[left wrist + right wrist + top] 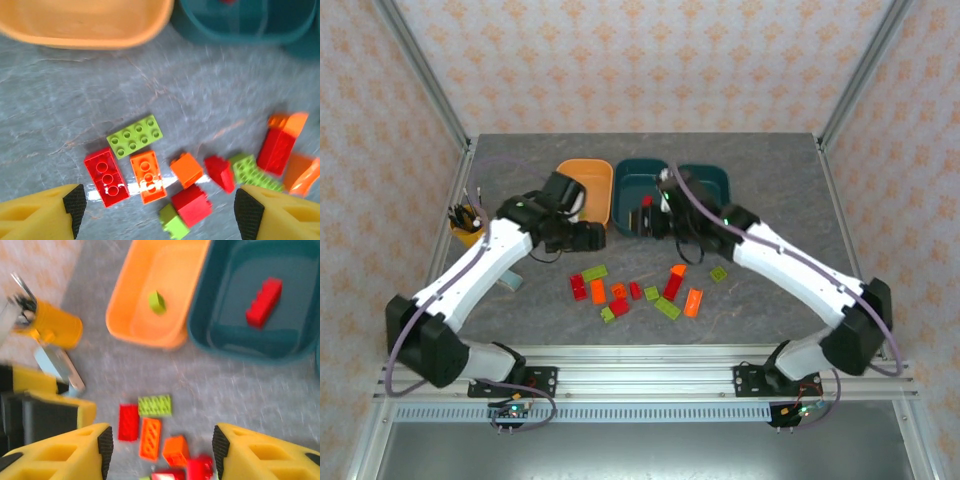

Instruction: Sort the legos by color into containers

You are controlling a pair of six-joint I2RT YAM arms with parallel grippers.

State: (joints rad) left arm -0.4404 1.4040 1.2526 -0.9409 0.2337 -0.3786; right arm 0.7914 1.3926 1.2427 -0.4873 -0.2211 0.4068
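The left fingers and right fingers stand apart, empty. A yellow cup of tools sits well left of the scattered bricks.

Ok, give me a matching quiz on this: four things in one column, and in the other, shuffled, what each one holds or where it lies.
Things
1. light orange tray
2. teal tray next to it
3. yellow cup
4. flat lime green brick

States
A. lies on the table
B. holds a red brick
C. holds a lime green piece
D. holds tools

Pairs: 1-C, 2-B, 3-D, 4-A
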